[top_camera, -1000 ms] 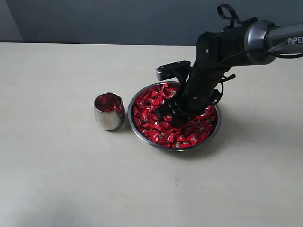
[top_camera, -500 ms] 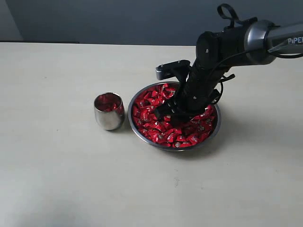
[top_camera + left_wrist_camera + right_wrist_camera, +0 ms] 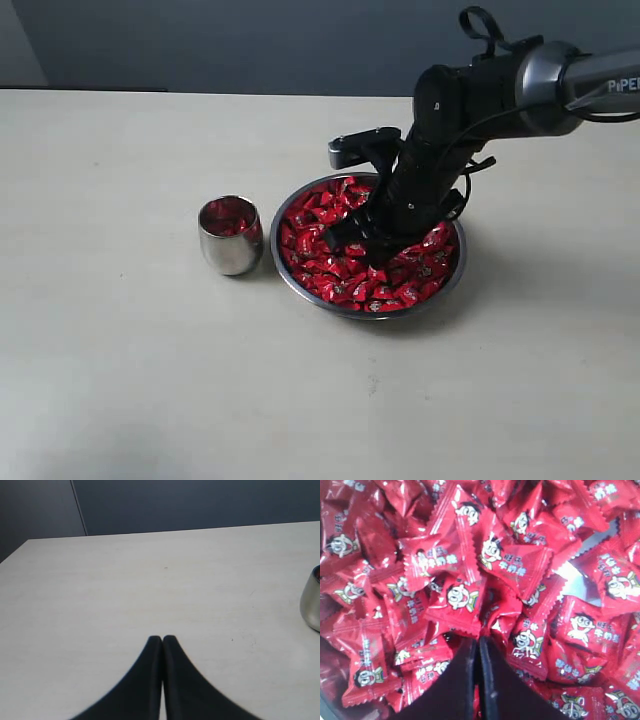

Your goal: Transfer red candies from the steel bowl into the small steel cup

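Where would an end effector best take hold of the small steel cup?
Probably grip the small steel cup across its rounded body, coming from the side away from the steel bowl: it stands upright, handleless, with the bowl close beside it.

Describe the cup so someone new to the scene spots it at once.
On the pale table, find the wide steel bowl heaped with red candies. The cup stands just left of it in the exterior view. It is polished steel too, but far narrower, rounded and handle-free, with only a few candies inside.

table (image 3: 120,380): pale beige, matte, faint specks | wall (image 3: 250,40): dark blue-grey, behind far edge, 1 vertical seam (image 3: 77,507)
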Robot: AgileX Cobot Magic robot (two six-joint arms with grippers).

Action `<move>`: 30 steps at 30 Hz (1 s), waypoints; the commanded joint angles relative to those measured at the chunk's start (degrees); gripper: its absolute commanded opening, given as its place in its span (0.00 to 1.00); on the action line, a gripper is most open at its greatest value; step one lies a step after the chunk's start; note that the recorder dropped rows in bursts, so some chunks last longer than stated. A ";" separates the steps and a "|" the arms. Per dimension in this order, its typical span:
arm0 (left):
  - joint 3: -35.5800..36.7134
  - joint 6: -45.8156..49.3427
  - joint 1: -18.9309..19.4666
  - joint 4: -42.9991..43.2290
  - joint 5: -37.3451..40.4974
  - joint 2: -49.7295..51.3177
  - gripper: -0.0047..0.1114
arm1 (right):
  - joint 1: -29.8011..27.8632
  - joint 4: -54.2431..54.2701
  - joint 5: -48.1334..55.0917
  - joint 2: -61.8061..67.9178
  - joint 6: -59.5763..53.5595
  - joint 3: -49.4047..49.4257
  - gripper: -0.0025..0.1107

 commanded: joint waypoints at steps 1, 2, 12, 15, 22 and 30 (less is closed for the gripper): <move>0.11 -0.11 0.09 0.11 -0.55 -0.27 0.04 | -0.12 -1.03 0.85 -1.43 -0.39 -1.63 0.01; 0.11 -0.11 0.09 0.11 -0.55 -0.27 0.04 | -0.12 -1.61 1.04 -1.77 -0.39 -2.02 0.01; 0.11 -0.11 0.09 0.11 -0.55 -0.27 0.04 | -0.12 -3.15 1.41 -3.61 -0.39 -4.93 0.01; 0.11 -0.11 0.09 0.11 -0.55 -0.27 0.04 | -0.12 -3.04 1.06 -3.61 -0.52 -4.92 0.01; 0.11 -0.11 0.09 0.11 -0.55 -0.27 0.04 | 0.57 13.72 -0.03 -3.71 -15.76 -6.24 0.01; 0.11 -0.11 0.09 0.11 -0.55 -0.27 0.04 | 5.78 12.43 -1.67 -2.45 -15.65 -15.99 0.01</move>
